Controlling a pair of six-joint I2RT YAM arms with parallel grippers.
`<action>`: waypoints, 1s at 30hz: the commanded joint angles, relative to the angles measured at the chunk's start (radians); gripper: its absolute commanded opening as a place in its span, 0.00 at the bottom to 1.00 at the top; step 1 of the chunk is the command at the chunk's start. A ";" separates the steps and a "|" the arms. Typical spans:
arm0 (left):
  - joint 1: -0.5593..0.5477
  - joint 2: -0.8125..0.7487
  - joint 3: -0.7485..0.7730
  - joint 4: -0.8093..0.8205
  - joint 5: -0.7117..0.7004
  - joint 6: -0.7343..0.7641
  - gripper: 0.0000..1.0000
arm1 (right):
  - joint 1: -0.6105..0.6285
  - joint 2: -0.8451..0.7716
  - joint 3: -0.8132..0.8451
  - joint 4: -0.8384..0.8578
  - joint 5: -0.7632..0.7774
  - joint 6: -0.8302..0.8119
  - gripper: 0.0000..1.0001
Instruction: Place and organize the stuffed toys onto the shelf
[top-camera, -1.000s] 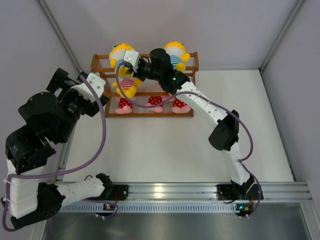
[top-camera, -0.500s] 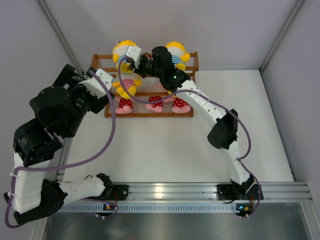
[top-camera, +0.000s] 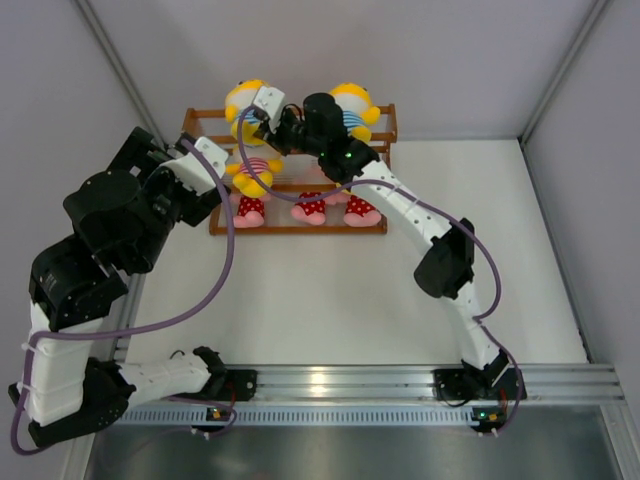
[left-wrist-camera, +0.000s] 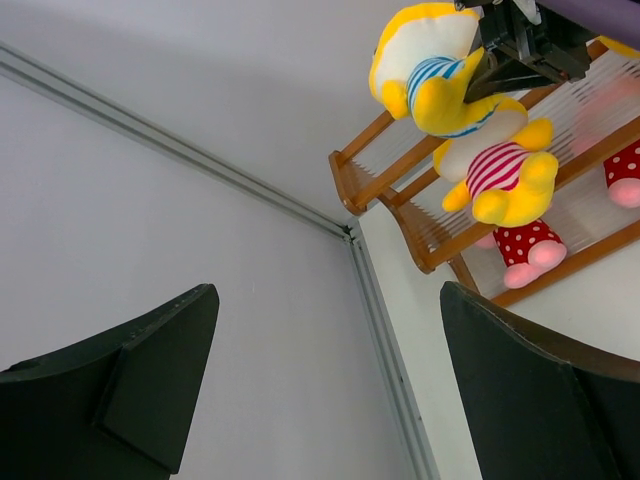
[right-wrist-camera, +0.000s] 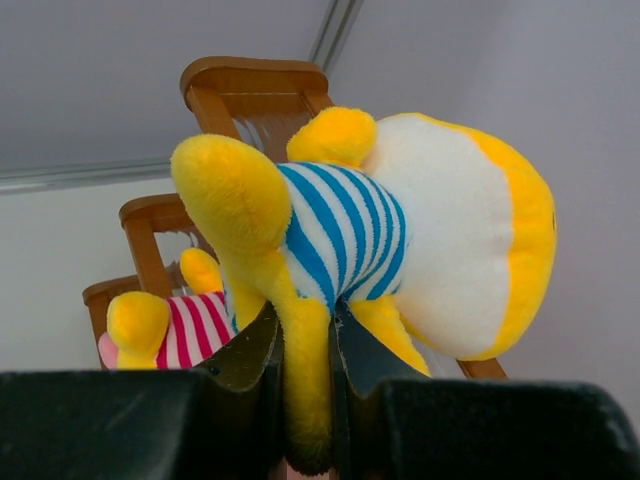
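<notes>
My right gripper (right-wrist-camera: 307, 345) is shut on a yellow limb of a stuffed toy in a blue-striped shirt (right-wrist-camera: 400, 240), holding it over the top left of the shelf (top-camera: 300, 228). A second blue-striped yellow toy (top-camera: 352, 105) sits top right on the brown wooden rack. A pink-striped yellow toy (top-camera: 255, 170) lies on the middle tier at the left. Three pink toys in red dotted outfits (top-camera: 312, 205) line the lowest tier. My left gripper (left-wrist-camera: 325, 385) is open and holds nothing, left of the shelf (left-wrist-camera: 370, 180) and apart from it.
Grey walls with metal corner posts (top-camera: 120, 70) close in the white table (top-camera: 330, 300) on the left, back and right. The left arm's bulk (top-camera: 110, 215) stands close to the shelf's left end. The aluminium base rail (top-camera: 350, 380) runs along the near edge.
The left arm has moved slightly closer to the shelf's left end, still open. The right gripper has carried the blue-striped toy slightly further back over the top tier.
</notes>
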 joint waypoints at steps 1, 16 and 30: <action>0.006 -0.005 0.002 0.048 -0.026 0.006 0.98 | 0.020 0.019 0.050 0.080 0.009 0.048 0.00; 0.006 -0.024 -0.008 0.047 -0.032 0.011 0.98 | 0.033 -0.013 0.016 0.091 0.033 0.074 0.42; 0.008 -0.027 -0.024 0.047 -0.026 0.009 0.98 | 0.055 -0.117 -0.024 0.080 0.009 0.059 0.92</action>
